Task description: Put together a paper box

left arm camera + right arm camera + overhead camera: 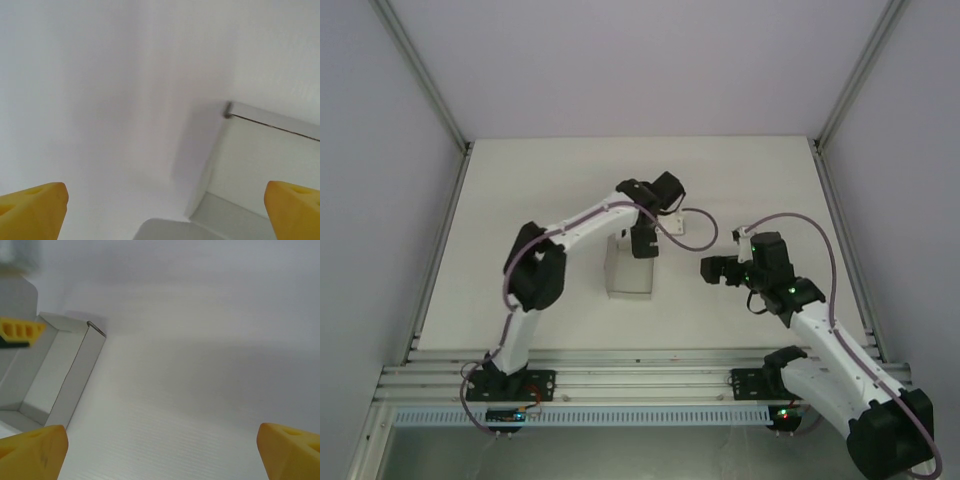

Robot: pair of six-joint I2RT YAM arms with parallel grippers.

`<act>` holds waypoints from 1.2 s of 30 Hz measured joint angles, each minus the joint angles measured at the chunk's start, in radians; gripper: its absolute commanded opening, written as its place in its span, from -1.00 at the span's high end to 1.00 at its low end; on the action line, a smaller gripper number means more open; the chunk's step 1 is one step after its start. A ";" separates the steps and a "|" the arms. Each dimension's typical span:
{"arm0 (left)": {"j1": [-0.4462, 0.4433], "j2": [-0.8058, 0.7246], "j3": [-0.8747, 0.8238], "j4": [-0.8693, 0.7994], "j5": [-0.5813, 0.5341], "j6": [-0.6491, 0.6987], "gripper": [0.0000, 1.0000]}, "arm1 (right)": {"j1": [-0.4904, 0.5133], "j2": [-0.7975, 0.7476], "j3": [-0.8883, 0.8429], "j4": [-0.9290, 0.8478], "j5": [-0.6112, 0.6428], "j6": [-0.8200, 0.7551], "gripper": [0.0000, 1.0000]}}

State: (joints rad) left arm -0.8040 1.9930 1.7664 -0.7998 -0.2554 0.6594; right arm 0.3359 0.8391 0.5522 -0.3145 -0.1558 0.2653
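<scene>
Two arms reach over the white table (540,200), and you find the paper box (625,280) near the middle of it, slightly left of centre, standing as a folded white shape with raised walls. Locate the left gripper (643,245) directly at the far end of the box, pointing down at it from above. In the left wrist view, check its yellow fingertips (32,207): they sit at opposite bottom corners of the picture, so the claw is spread wide and grips nothing. The same view shows a white wall of the box (250,160) with a thin grey top edge, lying to the right between the fingers and not touching either one. Locate the right gripper (708,268) just to the right of the box, level with it and apart from it, its jaws aimed leftward. In the right wrist view, confirm that its yellow fingertips (290,450) also stand far apart with only bare table between them: this claw is wide and empty as well. That view shows the box (65,370) at the left, open on top, its side walls upright around a shallow hollow. One yellow finger (20,330) of the left gripper hangs over the box's far-left wall; whether it touches the card you cannot tell.
</scene>
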 measured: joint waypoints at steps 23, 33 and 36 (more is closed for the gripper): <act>0.396 -0.755 -0.850 0.325 -0.002 -1.099 -0.99 | 0.244 0.861 0.606 0.029 -0.145 -0.361 -0.84; 0.411 -0.888 -0.938 0.329 0.017 -1.143 -0.99 | 0.276 1.187 0.877 -0.074 -0.173 -0.508 0.16; 0.412 -0.902 -0.951 0.329 0.016 -1.148 -0.99 | 0.280 1.199 0.877 -0.079 -0.147 -0.503 0.65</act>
State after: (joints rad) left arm -0.3923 1.0908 0.8150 -0.4706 -0.2390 -0.4889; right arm 0.6159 2.0384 1.4296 -0.3935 -0.3027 -0.2379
